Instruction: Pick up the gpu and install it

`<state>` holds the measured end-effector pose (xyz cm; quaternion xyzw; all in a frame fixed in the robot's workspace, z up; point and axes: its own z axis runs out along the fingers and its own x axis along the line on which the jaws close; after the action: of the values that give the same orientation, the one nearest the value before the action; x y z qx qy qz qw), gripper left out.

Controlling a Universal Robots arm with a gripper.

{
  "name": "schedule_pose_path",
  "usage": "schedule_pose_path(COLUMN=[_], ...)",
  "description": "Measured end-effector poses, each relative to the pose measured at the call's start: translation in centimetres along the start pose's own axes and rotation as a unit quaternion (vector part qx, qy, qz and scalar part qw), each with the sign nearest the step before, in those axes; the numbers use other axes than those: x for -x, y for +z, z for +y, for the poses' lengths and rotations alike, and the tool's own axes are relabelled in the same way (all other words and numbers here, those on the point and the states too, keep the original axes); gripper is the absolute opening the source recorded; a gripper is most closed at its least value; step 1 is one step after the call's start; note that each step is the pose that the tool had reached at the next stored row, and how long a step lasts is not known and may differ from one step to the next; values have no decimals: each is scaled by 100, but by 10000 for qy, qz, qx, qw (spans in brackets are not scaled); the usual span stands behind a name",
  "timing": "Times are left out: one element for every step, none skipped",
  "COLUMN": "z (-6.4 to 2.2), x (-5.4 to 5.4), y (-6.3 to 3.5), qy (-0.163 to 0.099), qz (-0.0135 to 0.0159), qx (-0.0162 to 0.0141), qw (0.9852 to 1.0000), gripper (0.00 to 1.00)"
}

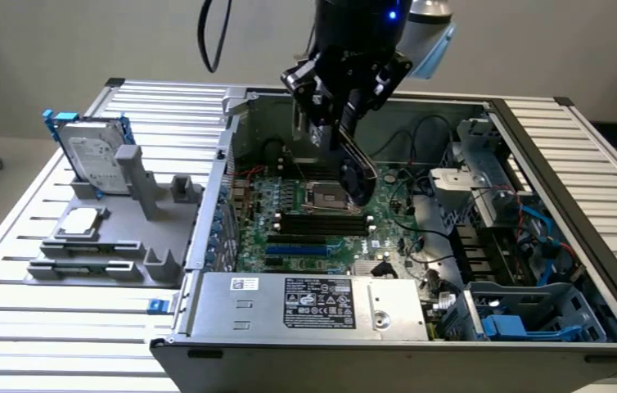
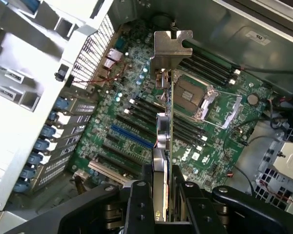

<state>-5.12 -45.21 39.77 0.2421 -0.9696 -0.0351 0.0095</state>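
Wrist view: tool point(image 2: 165, 197) grips the thin green gpu card point(image 2: 163, 129) with silver end bracket.
Install step, seemingly: card hangs above green motherboard point(image 2: 207, 156), unseated; its edge needs lining up with a slot.

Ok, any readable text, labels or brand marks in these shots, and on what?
"DELL": white print on the motherboard.
Power supply labels: too small to read.
Hard drive label: blurred.
Sticker on the case wall: blurred.
gpu, held in the end effector: nothing legible.
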Motion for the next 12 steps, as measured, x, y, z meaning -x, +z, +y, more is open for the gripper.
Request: schedule_pose_path(z=[0, -1, -1, -1, -2, -2, -3, -3, -3, -4, -4, -4], x=[0, 0, 0, 0, 0, 0, 0, 0, 0, 0, 0, 0], y=[5, 10, 15, 20, 25, 31, 36, 41, 46, 51, 56, 61], qy=[-90, -179, -269, -359, -454, -543, -636, -725, -814, -904, -996, -1085], qz=[7, 13, 19, 26, 33, 39, 46, 53, 59, 66, 72, 79], qx=[0, 0, 0, -1, -1, -1, -1, -1, -1, -1, -2, -1], qw=[10000, 9998, 9996, 9994, 9990, 9985, 9980, 9974, 9967, 9959, 9950, 9941], gripper=[26, 26, 26, 26, 26, 26, 26, 26, 26, 26, 26, 26])
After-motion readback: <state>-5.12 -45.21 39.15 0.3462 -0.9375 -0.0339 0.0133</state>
